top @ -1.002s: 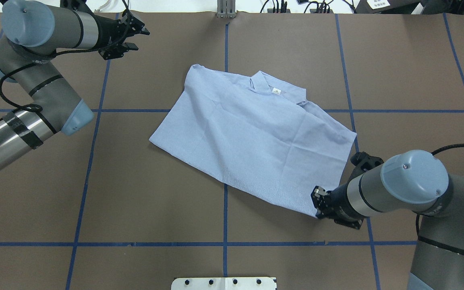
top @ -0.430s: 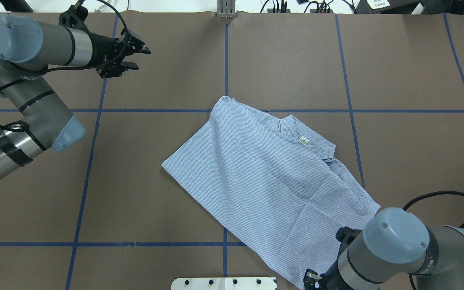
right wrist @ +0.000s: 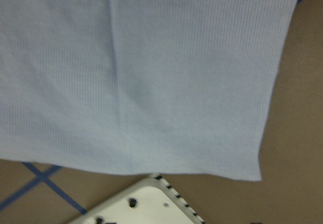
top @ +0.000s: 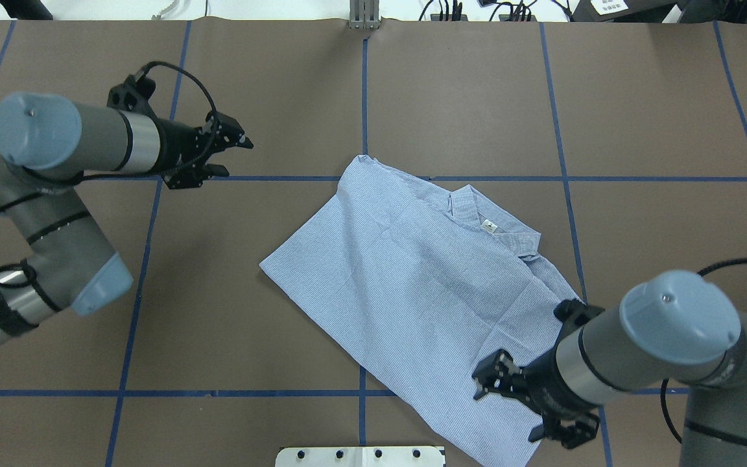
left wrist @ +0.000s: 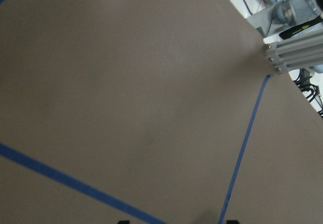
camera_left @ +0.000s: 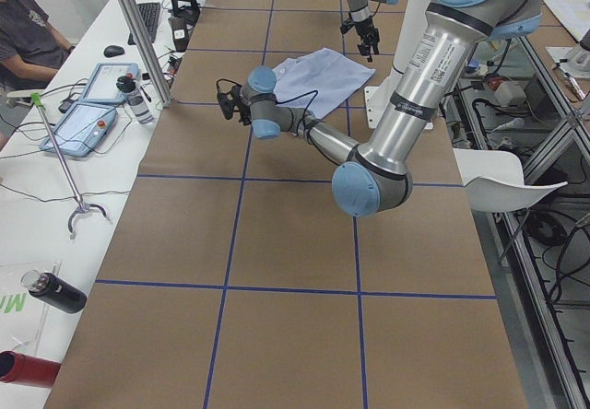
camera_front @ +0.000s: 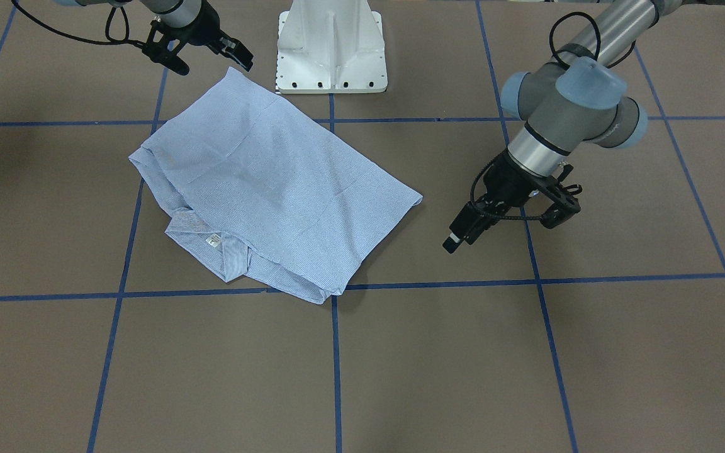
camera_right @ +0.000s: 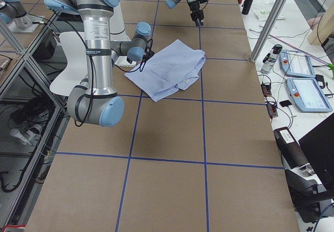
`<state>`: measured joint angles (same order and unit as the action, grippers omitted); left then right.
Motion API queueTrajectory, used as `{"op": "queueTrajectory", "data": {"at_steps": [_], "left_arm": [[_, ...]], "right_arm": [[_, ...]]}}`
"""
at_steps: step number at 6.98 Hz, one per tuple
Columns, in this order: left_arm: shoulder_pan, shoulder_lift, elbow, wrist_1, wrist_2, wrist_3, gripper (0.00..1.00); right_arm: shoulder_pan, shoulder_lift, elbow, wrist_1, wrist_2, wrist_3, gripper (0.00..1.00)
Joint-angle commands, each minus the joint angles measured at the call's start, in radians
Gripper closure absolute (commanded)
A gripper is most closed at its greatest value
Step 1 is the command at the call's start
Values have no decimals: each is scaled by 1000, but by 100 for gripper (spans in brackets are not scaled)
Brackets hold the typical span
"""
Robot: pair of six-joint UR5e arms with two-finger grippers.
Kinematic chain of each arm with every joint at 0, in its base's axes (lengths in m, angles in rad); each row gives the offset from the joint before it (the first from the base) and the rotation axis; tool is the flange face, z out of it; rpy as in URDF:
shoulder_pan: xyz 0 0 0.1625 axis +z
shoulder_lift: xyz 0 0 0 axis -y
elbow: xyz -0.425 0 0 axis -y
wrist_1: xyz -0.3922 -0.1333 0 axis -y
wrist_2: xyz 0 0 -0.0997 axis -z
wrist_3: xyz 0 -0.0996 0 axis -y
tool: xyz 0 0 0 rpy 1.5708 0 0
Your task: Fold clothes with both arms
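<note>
You will find the left gripper (top: 237,157) spread and empty, well beyond the white base (top: 360,456), probably moving in to grasp the shirt. The shirt (top: 412,279) lies folded flat, one hem corner just beside the base. The right gripper (top: 505,415) hovers over that corner, spread and gripping nothing, likely set for a regrasp.

Shirt (top: 412,285): thin woven cloth, matt, fine stripe in the weave, soft creases.
Tabletop (top: 218,337): brown paper-like cover, matt, smooth. Blue tape lines (top: 153,393): faint sheen.
Left arm (top: 56,227): matt grey tube, 1 polished bare-metal band. Joint cap (top: 36,130): smooth light-blue plastic.
Pedestal base (camera_front: 331,50): white, satin, looks like painted metal.
</note>
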<state>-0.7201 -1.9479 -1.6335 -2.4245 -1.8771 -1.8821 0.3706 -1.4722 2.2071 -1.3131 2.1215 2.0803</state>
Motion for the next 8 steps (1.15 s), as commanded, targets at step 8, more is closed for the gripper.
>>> {"op": "queueTrajectory", "data": {"at_steps": [8], "left_arm": [[283,49,-68,127,239,-83,41]], "right_arm": [[277,139,-147,-5,-6,-9,0]]}}
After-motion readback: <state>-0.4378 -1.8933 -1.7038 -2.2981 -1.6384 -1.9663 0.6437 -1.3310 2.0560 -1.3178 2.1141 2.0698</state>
